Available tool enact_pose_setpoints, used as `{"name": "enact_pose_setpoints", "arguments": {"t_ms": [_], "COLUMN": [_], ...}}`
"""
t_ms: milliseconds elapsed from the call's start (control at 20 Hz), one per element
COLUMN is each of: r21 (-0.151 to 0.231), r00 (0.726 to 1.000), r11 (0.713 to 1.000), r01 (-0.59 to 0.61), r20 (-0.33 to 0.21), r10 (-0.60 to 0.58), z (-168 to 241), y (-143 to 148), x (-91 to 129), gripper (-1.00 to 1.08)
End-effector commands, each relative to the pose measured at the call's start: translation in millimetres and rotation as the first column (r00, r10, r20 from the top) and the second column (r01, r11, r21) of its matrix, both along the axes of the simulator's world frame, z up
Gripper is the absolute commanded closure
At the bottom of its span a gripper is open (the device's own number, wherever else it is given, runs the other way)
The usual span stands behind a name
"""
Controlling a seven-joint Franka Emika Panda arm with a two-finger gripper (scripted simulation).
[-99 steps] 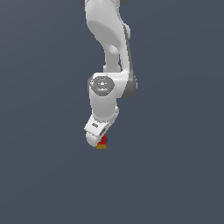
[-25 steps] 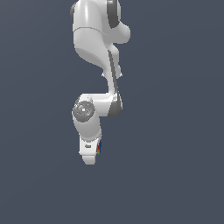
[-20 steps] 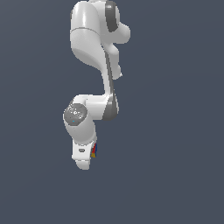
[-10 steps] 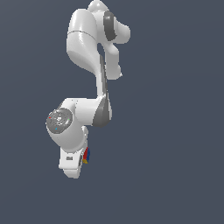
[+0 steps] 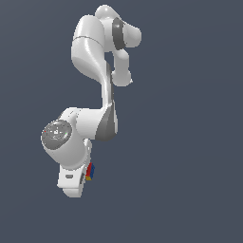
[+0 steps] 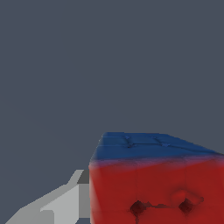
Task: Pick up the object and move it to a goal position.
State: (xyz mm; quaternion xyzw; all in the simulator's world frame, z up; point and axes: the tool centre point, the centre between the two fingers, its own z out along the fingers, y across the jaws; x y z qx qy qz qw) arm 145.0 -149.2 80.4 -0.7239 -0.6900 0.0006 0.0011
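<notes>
The object is a tiny cube showing red, blue and a sliver of yellow, tucked against the white hand of the arm low in the exterior view's left half. My gripper is shut on it, and the hand body hides most of the fingers. In the wrist view the object fills the near part of the picture, with a red face toward the camera and a blue face beyond it. One grey finger shows beside the cube, touching its side.
The white arm rises from the hand to a bulky shoulder high in the exterior view. Everything behind it is flat dark grey, with no other object, edge or goal marker visible.
The arm has swung the hand toward the exterior view's left, carrying the cube with it. The hand now looks larger in the picture and the cube stays gripped.
</notes>
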Motion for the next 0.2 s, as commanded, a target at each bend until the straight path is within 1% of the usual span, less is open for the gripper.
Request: {"name": "enact_pose_setpoints", "arguments": {"t_ms": [0,150], "r21": [0.000,0.000], "r00": [1.000,1.000], "r11": [1.000,1.000], "r01": [0.000,0.000], "r20": [0.002,0.002], "r10": [0.000,0.000], "z": [2.1,2.1], "y": [-1.2,-1.4], "x": [2.2,2.7], "gripper": [1.08,1.08]}}
